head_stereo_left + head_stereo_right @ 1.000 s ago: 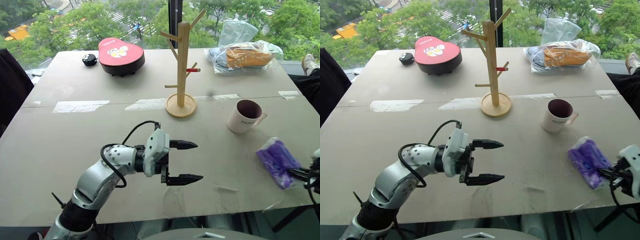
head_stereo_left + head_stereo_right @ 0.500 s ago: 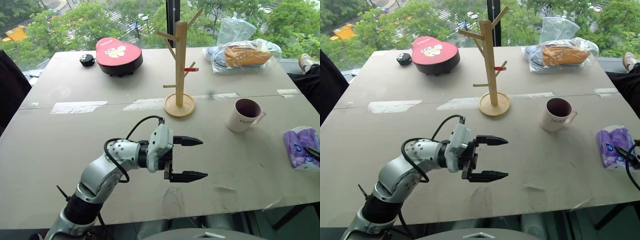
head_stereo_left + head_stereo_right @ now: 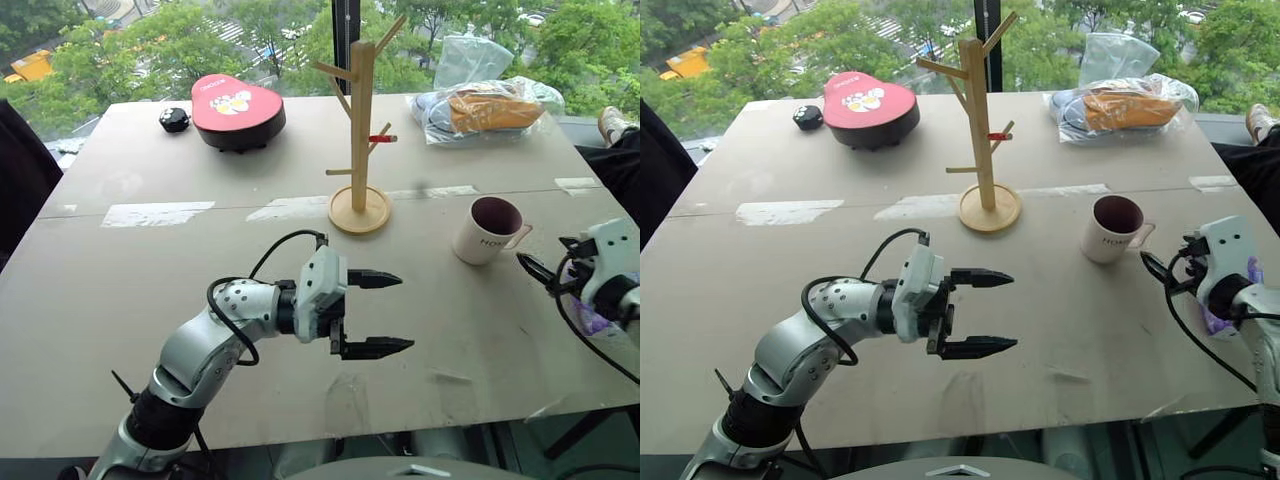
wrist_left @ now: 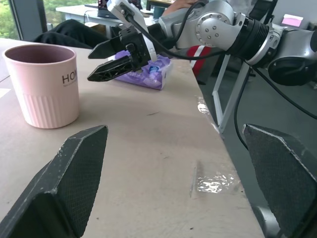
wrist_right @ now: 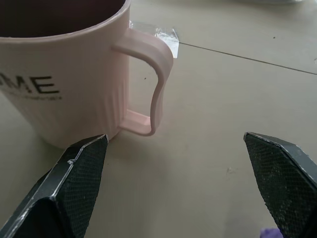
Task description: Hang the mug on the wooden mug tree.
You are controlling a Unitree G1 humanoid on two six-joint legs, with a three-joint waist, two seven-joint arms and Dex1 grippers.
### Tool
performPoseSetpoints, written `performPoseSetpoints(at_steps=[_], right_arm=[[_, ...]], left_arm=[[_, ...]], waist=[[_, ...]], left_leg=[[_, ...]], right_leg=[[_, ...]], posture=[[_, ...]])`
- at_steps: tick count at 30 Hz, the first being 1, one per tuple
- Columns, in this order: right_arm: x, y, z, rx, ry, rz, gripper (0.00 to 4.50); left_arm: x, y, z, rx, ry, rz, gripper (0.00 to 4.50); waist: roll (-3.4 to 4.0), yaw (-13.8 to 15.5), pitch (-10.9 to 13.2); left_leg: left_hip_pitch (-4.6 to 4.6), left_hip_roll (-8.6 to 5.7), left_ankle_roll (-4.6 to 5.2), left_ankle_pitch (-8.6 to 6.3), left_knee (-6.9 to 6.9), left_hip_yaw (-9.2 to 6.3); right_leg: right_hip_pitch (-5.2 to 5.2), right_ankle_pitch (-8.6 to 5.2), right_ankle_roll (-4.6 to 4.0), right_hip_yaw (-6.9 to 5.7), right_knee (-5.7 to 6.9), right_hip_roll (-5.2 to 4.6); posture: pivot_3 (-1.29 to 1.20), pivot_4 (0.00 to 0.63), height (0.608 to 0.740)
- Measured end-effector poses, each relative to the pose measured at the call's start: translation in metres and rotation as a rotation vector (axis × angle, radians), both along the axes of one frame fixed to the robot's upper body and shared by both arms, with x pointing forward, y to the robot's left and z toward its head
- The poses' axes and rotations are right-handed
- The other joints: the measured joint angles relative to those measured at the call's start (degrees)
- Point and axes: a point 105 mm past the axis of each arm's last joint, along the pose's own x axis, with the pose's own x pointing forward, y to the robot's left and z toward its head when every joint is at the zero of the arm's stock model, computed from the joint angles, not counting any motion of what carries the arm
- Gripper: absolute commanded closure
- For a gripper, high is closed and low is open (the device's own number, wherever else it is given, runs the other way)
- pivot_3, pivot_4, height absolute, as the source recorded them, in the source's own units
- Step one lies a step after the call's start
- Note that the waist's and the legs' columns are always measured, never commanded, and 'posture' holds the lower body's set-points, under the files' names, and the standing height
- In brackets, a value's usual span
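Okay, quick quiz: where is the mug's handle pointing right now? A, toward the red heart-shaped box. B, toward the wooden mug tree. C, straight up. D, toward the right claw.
D: the mug stands upright on the table, and its handle sticks out on the side facing the open right claw, away from the mug tree.

I count one mug on the table, one wooden mug tree, and one purple tissue pack. At the far side I see one red-topped box, one small black object, and one clear plastic bag. Two grippers are in view: the left gripper and the right gripper.
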Motion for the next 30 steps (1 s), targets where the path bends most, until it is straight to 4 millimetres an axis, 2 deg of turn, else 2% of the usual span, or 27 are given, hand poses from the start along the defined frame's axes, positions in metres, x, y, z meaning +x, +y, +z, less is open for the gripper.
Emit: performPoseSetpoints(at_steps=[4,11,14,21,22,28,30], right_arm=[[0.015,-0.004,0.002,-0.004,-0.032,-0.02,0.04],[0.035,0.017,-0.015,0.107,-0.005,0.075,0.04],[0.042,0.022,-0.023,0.151,0.004,0.109,0.82],[0.05,0.028,-0.029,0.189,0.009,0.167,4.22],[0.05,0.029,-0.031,0.194,0.01,0.172,4.37],[0.05,0.033,-0.028,0.192,0.0,0.208,4.37],[0.049,0.044,-0.022,0.143,0.003,0.279,4.37]], left_arm=[[0.004,0.005,0.003,-0.01,-0.02,0.034,0.0],[0.021,0.012,-0.005,0.036,-0.041,0.176,0.0],[0.025,0.013,-0.006,0.047,-0.054,0.203,0.0],[0.031,0.015,-0.006,0.05,-0.088,0.252,0.0],[0.031,0.016,-0.006,0.053,-0.093,0.256,0.0],[0.036,0.023,-0.002,0.038,-0.129,0.312,0.0],[0.044,0.026,0.004,-0.019,-0.145,0.383,0.0]], waist=[[0.0,-0.1,0.0],[0.01,-0.2,0.0],[0.01,-0.2,0.0],[0.02,-0.2,0.0],[0.02,-0.2,0.0],[0.02,-0.2,0.0],[0.13,-0.2,0.1]], left_leg=[[-0.02,0.0,0.0,0.0,-0.02,0.01],[-0.01,0.01,0.0,0.0,-0.03,0.04],[-0.01,0.01,0.0,0.0,-0.03,0.05],[-0.03,0.01,0.0,0.0,-0.03,0.02],[-0.03,0.01,0.0,0.0,-0.03,0.02],[-0.03,0.01,0.0,0.0,-0.03,0.03],[-0.03,0.0,0.0,0.0,-0.02,0.05]], right_leg=[[-0.03,0.0,0.0,0.0,-0.02,0.07],[-0.05,0.01,-0.01,0.04,0.01,0.08],[-0.05,0.01,-0.01,0.05,0.0,0.09],[-0.07,0.01,-0.01,0.03,0.0,0.04],[-0.07,0.01,-0.01,0.03,0.0,0.02],[-0.08,0.01,-0.01,0.04,0.0,-0.01],[-0.09,0.02,0.0,0.06,0.01,-0.03]], posture=[[0.0,0.15,0.74],[0.0,0.15,0.74],[0.0,0.15,0.74],[0.0,0.15,0.74],[0.0,0.15,0.74],[0.0,0.15,0.74],[0.0,0.15,0.74]])
